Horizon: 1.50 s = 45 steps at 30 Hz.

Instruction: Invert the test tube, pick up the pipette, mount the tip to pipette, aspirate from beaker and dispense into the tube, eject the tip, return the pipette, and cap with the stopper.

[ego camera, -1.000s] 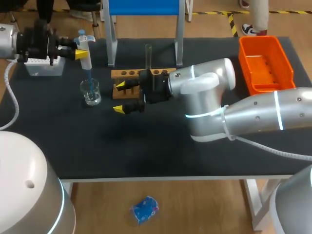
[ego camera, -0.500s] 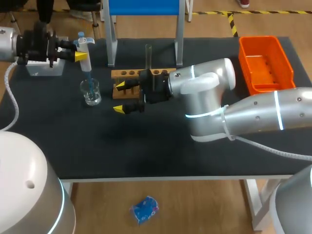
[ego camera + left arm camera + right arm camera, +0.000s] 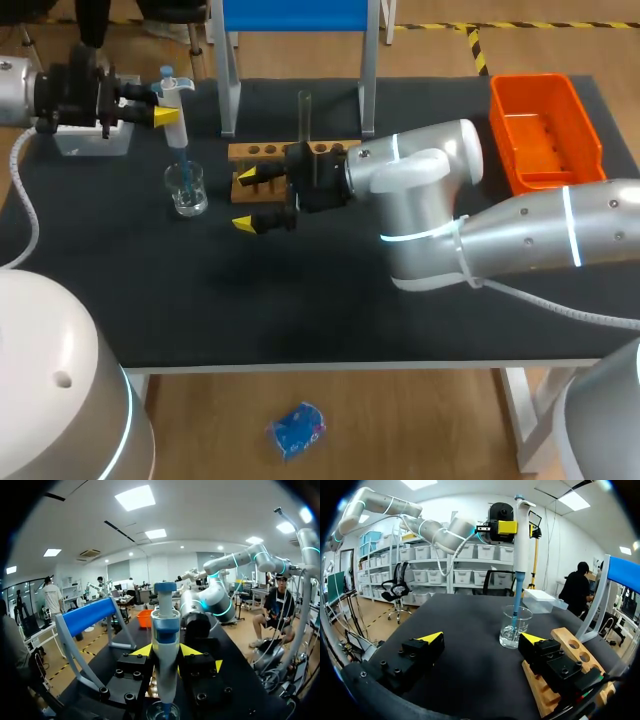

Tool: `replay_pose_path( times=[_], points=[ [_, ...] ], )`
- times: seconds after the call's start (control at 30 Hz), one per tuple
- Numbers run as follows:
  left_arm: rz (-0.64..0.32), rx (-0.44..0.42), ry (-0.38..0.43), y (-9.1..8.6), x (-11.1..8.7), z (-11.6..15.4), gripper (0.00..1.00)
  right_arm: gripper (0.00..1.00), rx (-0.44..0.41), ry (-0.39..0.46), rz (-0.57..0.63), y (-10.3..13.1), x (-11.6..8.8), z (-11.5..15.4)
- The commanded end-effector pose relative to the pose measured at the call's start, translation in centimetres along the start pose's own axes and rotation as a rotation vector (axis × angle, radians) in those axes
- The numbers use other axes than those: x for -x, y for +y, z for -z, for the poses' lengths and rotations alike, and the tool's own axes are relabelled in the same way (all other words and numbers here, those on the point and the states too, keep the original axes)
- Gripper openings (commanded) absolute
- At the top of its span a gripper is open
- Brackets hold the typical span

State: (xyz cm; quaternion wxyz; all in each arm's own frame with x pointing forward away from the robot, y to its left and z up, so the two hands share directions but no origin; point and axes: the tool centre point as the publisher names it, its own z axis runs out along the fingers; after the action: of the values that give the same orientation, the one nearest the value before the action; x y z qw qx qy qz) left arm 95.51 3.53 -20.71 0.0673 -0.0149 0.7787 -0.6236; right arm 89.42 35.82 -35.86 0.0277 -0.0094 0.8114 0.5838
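My left gripper (image 3: 160, 106) is shut on the white and blue pipette (image 3: 175, 108), holding it upright at the table's back left. The pipette's blue tip (image 3: 184, 160) reaches down into the glass beaker (image 3: 186, 190). In the left wrist view the pipette (image 3: 165, 645) stands between the yellow fingertips (image 3: 141, 651), with the beaker (image 3: 162, 712) just below. My right gripper (image 3: 243, 200) hangs open, holding nothing, in front of the wooden rack (image 3: 265, 153). A test tube (image 3: 305, 115) stands upright in the rack. The right wrist view shows the beaker (image 3: 515, 627) and pipette (image 3: 520, 545) ahead of my open right gripper (image 3: 482, 639).
A white tip box (image 3: 92, 138) sits behind the left gripper at the back left corner. An orange bin (image 3: 545, 130) is at the back right. A blue-topped metal stand (image 3: 295, 20) rises behind the rack. The rack (image 3: 570, 650) lies close beside one right finger.
The left gripper and pipette have shifted very slightly over the beaker. The right arm has not moved.
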Motion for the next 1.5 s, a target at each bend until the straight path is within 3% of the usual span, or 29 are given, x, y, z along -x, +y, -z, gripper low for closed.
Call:
replay_pose_path(
  times=[0.03,0.23,0.73,1.2,1.5],
  points=[
    [0.0,-0.001,0.004,0.0,0.1,0.1,0.0,1.0,0.002,-0.002,0.001,-0.1,-0.1,0.0],
    [0.0,-0.001,0.004,0.0,0.1,0.1,0.0,1.0,-0.035,-0.052,0.02,1.3,0.6,1.3],
    [0.0,-0.001,0.004,0.0,0.1,0.1,0.0,1.0,-0.097,-0.049,0.075,9.1,1.9,4.7],
    [0.0,-0.001,0.004,0.0,0.1,0.1,0.0,1.0,-0.167,0.092,0.172,15.6,5.0,8.0],
    [0.0,-0.001,0.004,0.0,0.1,0.1,0.0,1.0,-0.157,0.23,0.148,19.6,6.1,8.7]
  ],
)
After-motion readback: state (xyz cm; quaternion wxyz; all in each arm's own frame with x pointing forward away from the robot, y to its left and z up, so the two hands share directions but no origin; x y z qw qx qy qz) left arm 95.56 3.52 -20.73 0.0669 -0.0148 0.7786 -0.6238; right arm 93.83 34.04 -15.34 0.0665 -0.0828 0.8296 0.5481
